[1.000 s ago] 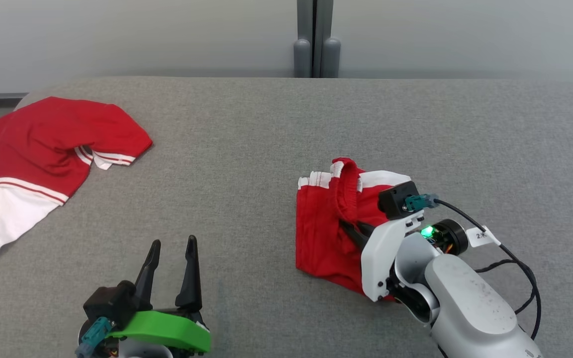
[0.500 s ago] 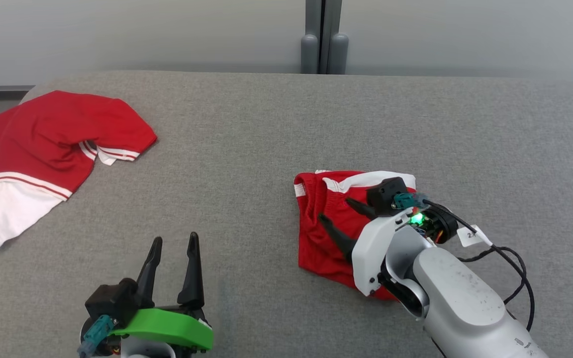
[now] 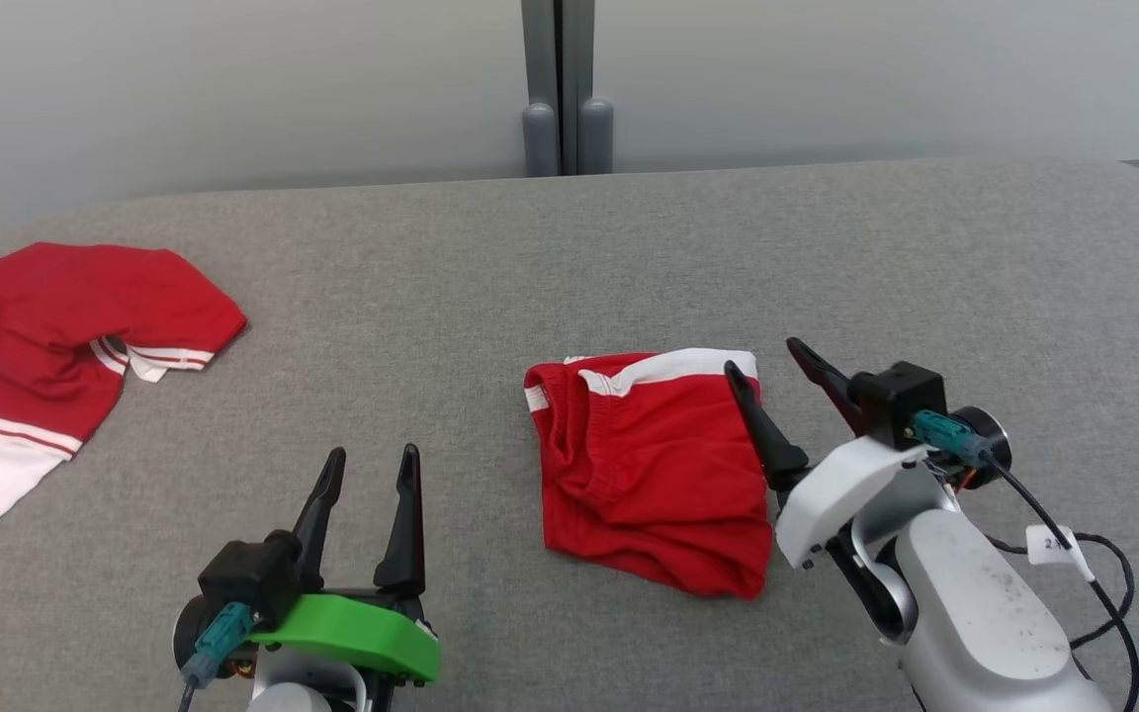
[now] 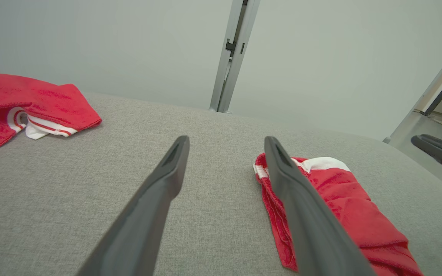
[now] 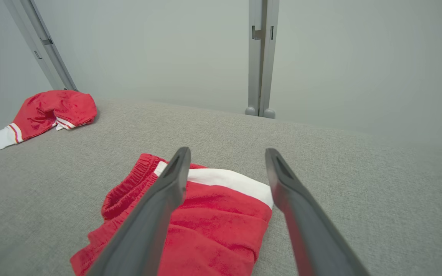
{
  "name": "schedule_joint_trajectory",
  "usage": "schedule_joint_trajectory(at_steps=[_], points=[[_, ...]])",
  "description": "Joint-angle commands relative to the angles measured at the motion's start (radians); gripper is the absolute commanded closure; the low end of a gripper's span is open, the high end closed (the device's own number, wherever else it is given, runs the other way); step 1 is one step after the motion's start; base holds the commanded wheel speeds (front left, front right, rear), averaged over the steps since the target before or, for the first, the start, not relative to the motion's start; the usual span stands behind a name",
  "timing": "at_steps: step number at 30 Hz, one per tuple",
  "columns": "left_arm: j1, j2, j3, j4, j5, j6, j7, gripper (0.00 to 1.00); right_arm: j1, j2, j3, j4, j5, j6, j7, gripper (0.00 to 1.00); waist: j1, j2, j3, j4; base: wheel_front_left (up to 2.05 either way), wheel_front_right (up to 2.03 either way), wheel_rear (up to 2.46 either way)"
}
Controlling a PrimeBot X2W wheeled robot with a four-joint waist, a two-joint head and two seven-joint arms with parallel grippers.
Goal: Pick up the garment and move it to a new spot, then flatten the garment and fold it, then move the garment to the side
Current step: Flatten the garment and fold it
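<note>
1. The right gripper (image 3: 762, 356) has its two fingers spread wide and grips nothing. It sits at the right edge of the garment (image 3: 654, 465), its left finger over the white-banded corner.
2. The left gripper (image 3: 373, 453) is likewise spread and empty, near the garment's left side but apart from it.
3. The garment is red shorts, folded into a rumpled near-square. It has a white band along the far edge, a gathered waistband at the left and soft creases across the top. It lies near the middle of the grey table (image 3: 530, 267).
4. A red-and-white shirt (image 3: 55, 326) lies crumpled well apart, at the table's left edge.
</note>
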Motion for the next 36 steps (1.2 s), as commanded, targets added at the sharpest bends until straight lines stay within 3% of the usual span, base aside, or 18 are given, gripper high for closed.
schedule_joint_trajectory(at_steps=[1, 8, 18, 36], points=[[-0.004, 0.002, 0.008, 0.001, 0.011, -0.002, -0.001, 0.00, 0.030, -0.003, -0.020, -0.003, -0.013, -0.001, -0.027, 0.00, -0.0001, 0.0000, -0.024, -0.029, 0.00, 0.00, 0.00], [0.066, 0.003, 0.052, -0.016, 0.034, 0.011, -0.001, 0.00, 0.142, -0.003, -0.130, -0.012, -0.047, -0.001, -0.114, 0.00, -0.0001, 0.0000, -0.058, -0.058, 0.00, 0.00, 0.00], [0.157, 0.002, 0.094, -0.042, 0.057, 0.013, -0.001, 0.00, 0.259, -0.003, -0.206, -0.053, -0.064, -0.001, -0.134, 0.00, -0.0001, 0.0000, -0.071, -0.055, 0.00, 0.00, 0.00], [0.164, 0.002, 0.092, -0.021, 0.057, 0.017, 0.000, 0.00, 0.318, -0.003, -0.220, -0.102, -0.056, -0.001, -0.134, 0.00, -0.0001, 0.0000, -0.074, -0.052, 0.00, 0.00, 0.00]])
